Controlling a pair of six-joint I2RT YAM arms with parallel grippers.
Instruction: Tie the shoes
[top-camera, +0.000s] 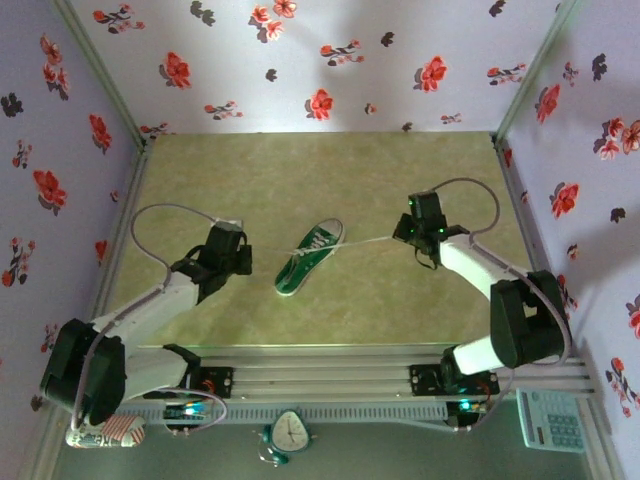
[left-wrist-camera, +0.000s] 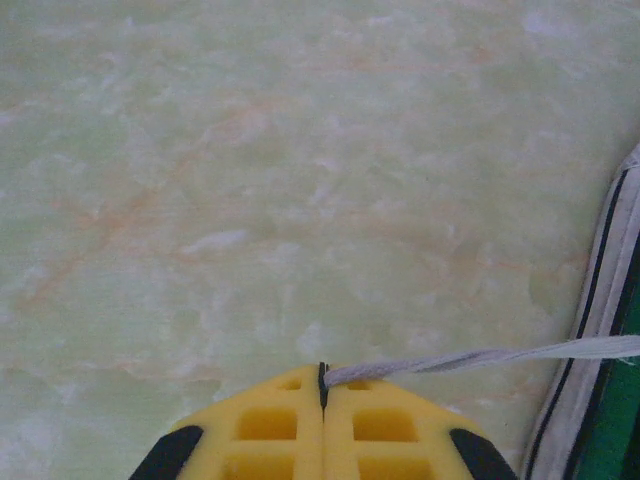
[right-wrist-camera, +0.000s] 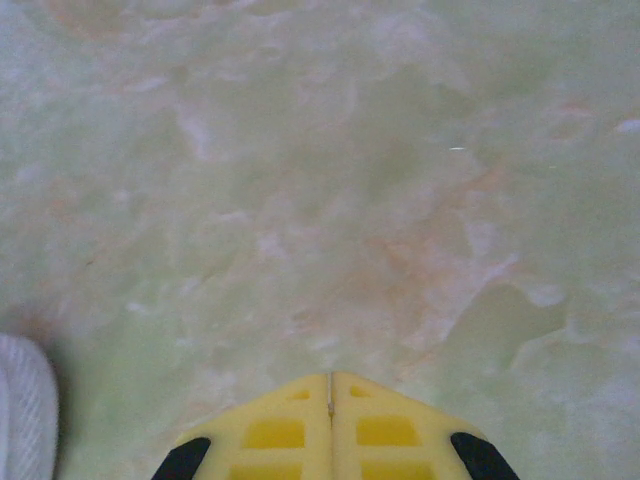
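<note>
Shoe: the shoe (top-camera: 305, 262) lies mid-table (top-camera: 330, 180) between the arms. Its long axis is diagonal, heel near-left and toe far-right.
Left gripper: the left gripper (left-wrist-camera: 322, 385) is closed, pinching the left lace (left-wrist-camera: 480, 357) at its tips. The lace runs taut rightward to the shoe.
Right gripper: the right gripper (right-wrist-camera: 331, 385) is closed. The top view shows the right lace (top-camera: 370, 241) stretched straight from shoe to gripper, so it looks held, though no lace shows at the tips in the wrist view.
Key relation: the shoe sits right of the left gripper and left of the right one, with the laces drawn out to opposite sides.
Nearer arm: left, slightly.
Next move, likely: opening both grippers to release the laces.
</note>
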